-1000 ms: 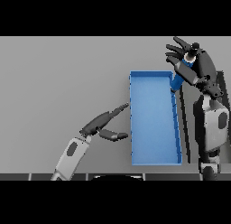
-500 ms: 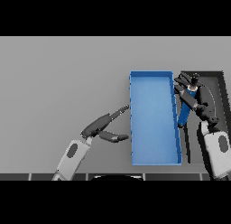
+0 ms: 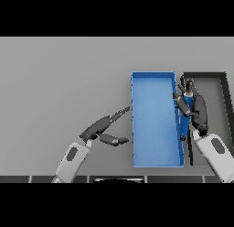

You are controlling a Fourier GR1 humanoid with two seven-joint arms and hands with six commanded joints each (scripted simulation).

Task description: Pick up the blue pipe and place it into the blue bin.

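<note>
the right hand (image 3: 194, 108) gripped the blue pipe (image 3: 184, 112) at the blue bin's (image 3: 155, 125) right wall; the left hand (image 3: 104, 129) lay spread on the counter (image 3: 59, 84).

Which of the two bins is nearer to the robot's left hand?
The blue bin. The left hand reaches toward its left wall, while the dark bin lies beyond it, on the far right.

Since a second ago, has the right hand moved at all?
Yes. The right hand, holding the blue pipe, has dropped from above the blue bin's far right corner to beside its right wall, nearer the robot.
</note>
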